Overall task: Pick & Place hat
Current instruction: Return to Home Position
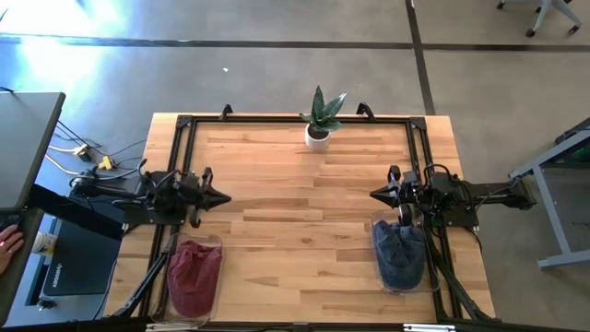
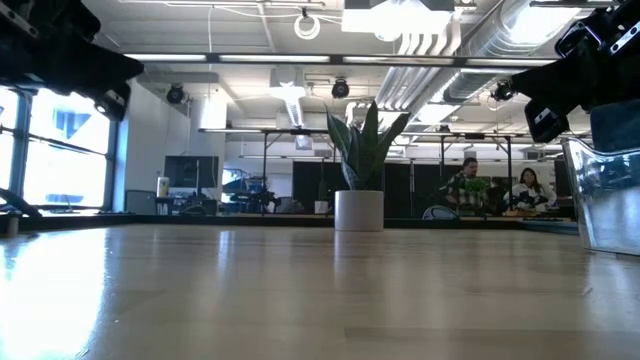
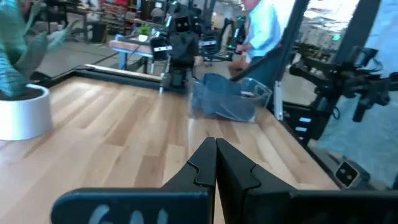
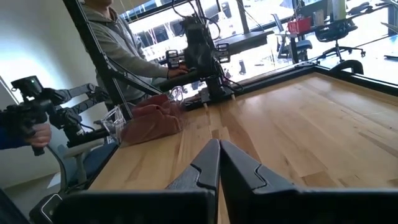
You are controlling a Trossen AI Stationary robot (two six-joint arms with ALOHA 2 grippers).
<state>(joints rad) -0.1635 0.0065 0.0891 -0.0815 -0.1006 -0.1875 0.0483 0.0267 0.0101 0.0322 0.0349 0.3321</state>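
A dark red hat point(image 1: 194, 275) lies in a clear bin point(image 1: 214, 242) at the table's near left corner; the right wrist view shows the red hat point(image 4: 152, 121) too. A blue hat point(image 1: 400, 254) lies in a clear bin point(image 1: 377, 224) at the near right, and the left wrist view shows that blue hat point(image 3: 225, 99) as well. My left gripper point(image 1: 224, 196) is shut and empty, level over the left side, pointing toward the table's middle. My right gripper point(image 1: 375, 195) is shut and empty at the right side, facing it.
A potted plant point(image 1: 319, 120) in a white pot stands at the middle of the far edge. A black frame point(image 1: 277, 118) runs round the tabletop. Bare wood lies between the two grippers. People stand beyond both sides of the table point(image 4: 118, 43) point(image 3: 264, 28).
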